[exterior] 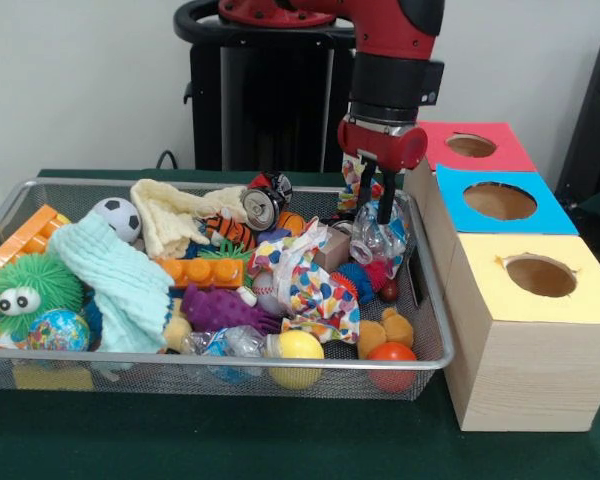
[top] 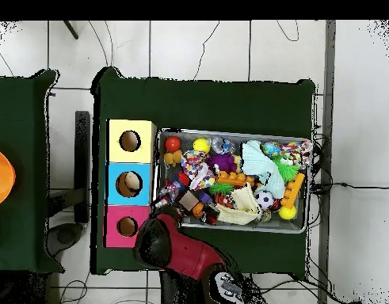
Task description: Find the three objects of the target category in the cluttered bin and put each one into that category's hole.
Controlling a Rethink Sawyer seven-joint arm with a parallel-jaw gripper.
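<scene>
The wire mesh bin (exterior: 130, 366) is full of toys and cloths. My gripper (exterior: 375, 208) is down at the bin's right end, beside the boxes, partly open around a crushed clear bottle with a blue label (exterior: 382, 240) that still lies in the clutter. A second crushed clear bottle (exterior: 225, 345) lies at the bin's front rim. No third bottle shows. A crushed can with a silver top (exterior: 265, 203) lies at the back. In the overhead view the red arm (top: 177, 252) covers the gripper, and the bin (top: 229, 133) sits right of the boxes.
Three wooden boxes with round holes stand right of the bin: pink-topped (exterior: 470, 146), blue-topped (exterior: 500, 200), yellow-topped (exterior: 540, 275). In the overhead view something pale shows in the blue box's hole (top: 132, 184). A patterned cloth (exterior: 300, 280), mint cloth (exterior: 115, 275) and balls fill the bin.
</scene>
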